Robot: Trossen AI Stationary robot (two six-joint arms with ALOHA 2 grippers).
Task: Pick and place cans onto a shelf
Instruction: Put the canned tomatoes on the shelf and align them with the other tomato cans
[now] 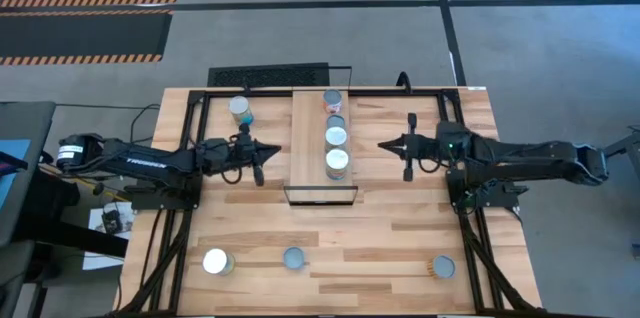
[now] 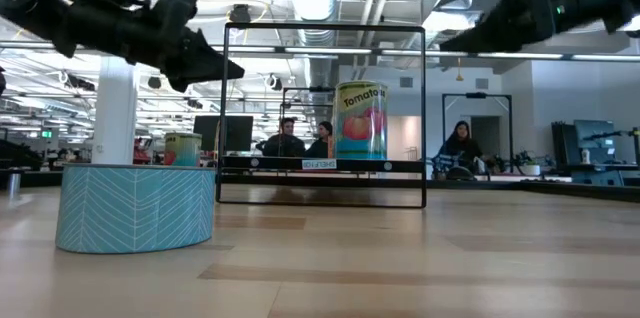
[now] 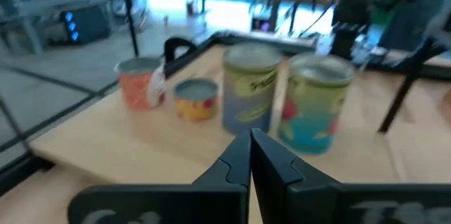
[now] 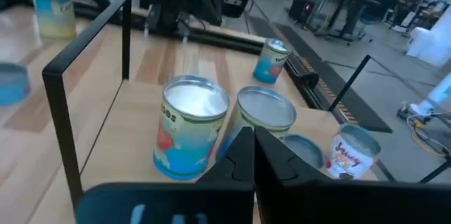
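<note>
The light-wood shelf (image 1: 312,168) with its thin black frame lies at the table's middle. Several cans stand in a row on it: a red-labelled one (image 1: 332,101) at the far end, a low one (image 1: 335,120), then two taller ones (image 1: 337,136) (image 1: 338,163). They also show in the left wrist view (image 3: 250,90) and the right wrist view (image 4: 194,136). My left gripper (image 1: 272,148) is shut and empty, hovering just left of the shelf and pointing at it. My right gripper (image 1: 385,145) is shut and empty, hovering just right of the shelf.
Loose cans stand on the table: one at the far left (image 1: 241,109), two near the front edge at left (image 1: 218,261) (image 1: 294,258), one at the front right (image 1: 442,267). The teal can (image 2: 135,208) looms close in the low view. People sit in the room behind (image 2: 460,148).
</note>
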